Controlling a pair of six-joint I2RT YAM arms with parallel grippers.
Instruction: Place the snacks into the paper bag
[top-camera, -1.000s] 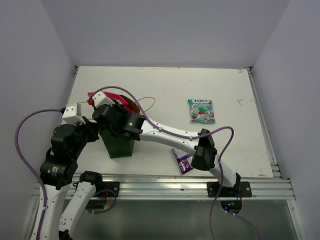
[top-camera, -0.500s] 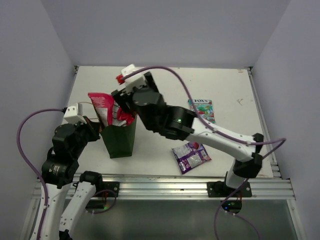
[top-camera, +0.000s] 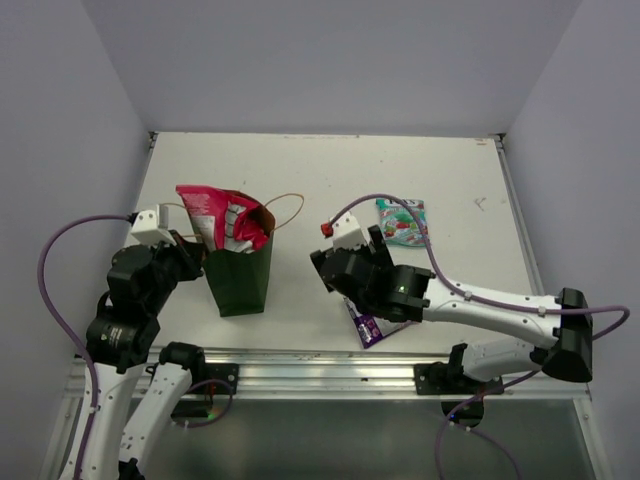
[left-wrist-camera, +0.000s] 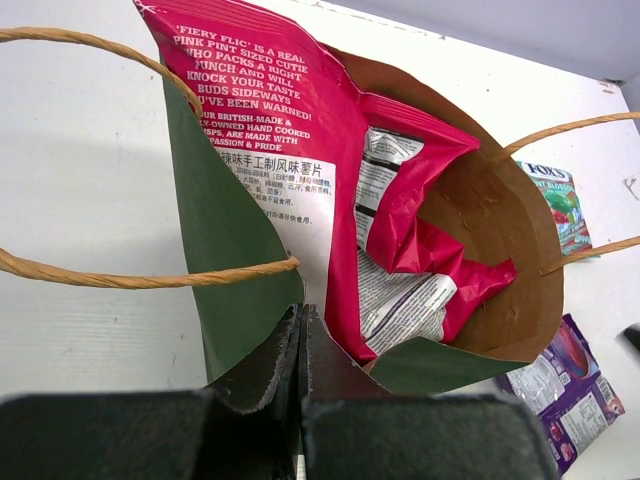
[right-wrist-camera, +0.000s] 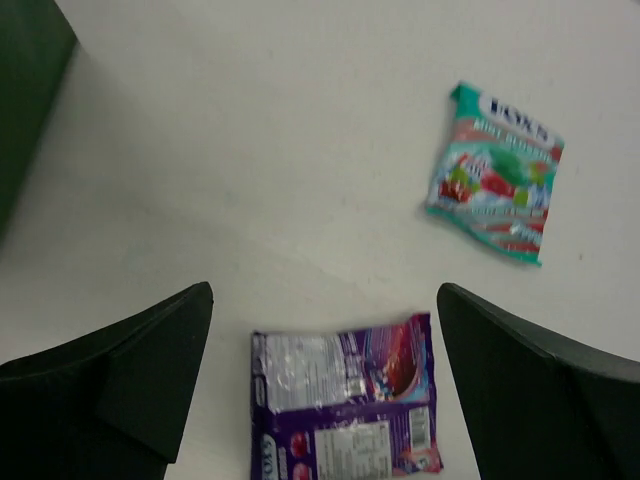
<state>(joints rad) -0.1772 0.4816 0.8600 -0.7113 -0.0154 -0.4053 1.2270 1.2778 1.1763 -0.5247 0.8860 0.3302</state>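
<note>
1. Pinching the bag (left-wrist-camera: 235, 290) at its near rim, the left gripper (left-wrist-camera: 301, 320) is clenched tight, its fingers pressed together on the green paper.
2. The bag stands upright on the left part of the table (top-camera: 330, 170), mouth open, with its tan handles looping out to either side.
3. Two packets sit inside it. A red packet (left-wrist-camera: 260, 120) stands on end against the bag's left wall, just beyond the left gripper's tips, and its top pokes well above the rim.
4. A crumpled packet (left-wrist-camera: 410, 250), red with white back print, is folded down beside the red packet and touches it. It lies lower in the bag, against the brown inner wall.
5. The right gripper (right-wrist-camera: 325, 295) hangs over the table to the right of the bag and well apart from it. Its jaws are spread wide and hold nothing.
6. A purple packet (right-wrist-camera: 345, 405) lies flat on the table right under that gripper. The right wrist view shows it between the two fingers, and neither finger touches it.
7. A teal packet (right-wrist-camera: 497, 175) lies flat farther back and to the right, near the purple packet but apart from it, outside the span of the fingers.
8. From above, the right arm covers part of the purple packet, and the wrist hides a corner of the teal packet.
</note>
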